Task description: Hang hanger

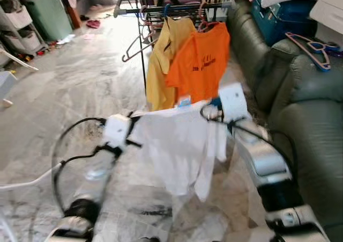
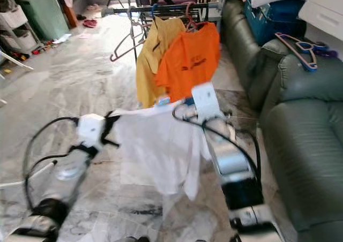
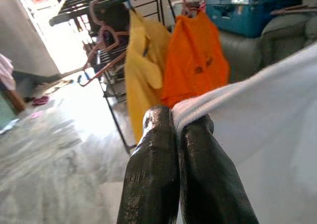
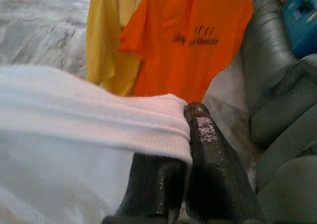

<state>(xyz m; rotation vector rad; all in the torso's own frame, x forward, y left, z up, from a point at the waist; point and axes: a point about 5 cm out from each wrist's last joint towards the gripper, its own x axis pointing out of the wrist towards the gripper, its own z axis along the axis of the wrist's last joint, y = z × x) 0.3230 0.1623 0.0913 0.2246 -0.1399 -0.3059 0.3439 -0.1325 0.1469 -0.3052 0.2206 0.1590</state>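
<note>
Marble floor (image 1: 80, 76) spread out pale and streaked ahead of us, with a dark green sofa (image 1: 311, 119) along our right and a black drying rack (image 1: 171, 1) standing straight ahead. On that rack hung a yellow shirt (image 1: 163, 65) and, just beside it on the sofa side, an orange shirt (image 1: 199, 62) with dark lettering, the two overlapping at the edge. An empty pink hanger (image 1: 140, 44) dangled tilted from the rack's left side, and a purple hanger (image 1: 311, 50) lay on the sofa arm.

Between us and the rack we held a white shirt (image 1: 177, 145) stretched out. Its top edge ran left to right, roughly level, from one gripper across to the other, and the body of it drooped straight down toward the floor, one sleeve trailing lower on the right. A small blue tag (image 1: 184, 101) showed at the middle of that top edge.

Our left gripper (image 3: 176, 122) was clenched on the shirt's left end, white fabric pinched between the black fingers (image 3: 153, 174). Our right gripper (image 4: 187, 116) was clamped on the right end, a ribbed white hem folded over one finger. Whether a hanger sat inside the white shirt, we could not tell.

Storage shelves (image 1: 19, 22) and a green bin (image 1: 45, 12) stood far off on our left.
</note>
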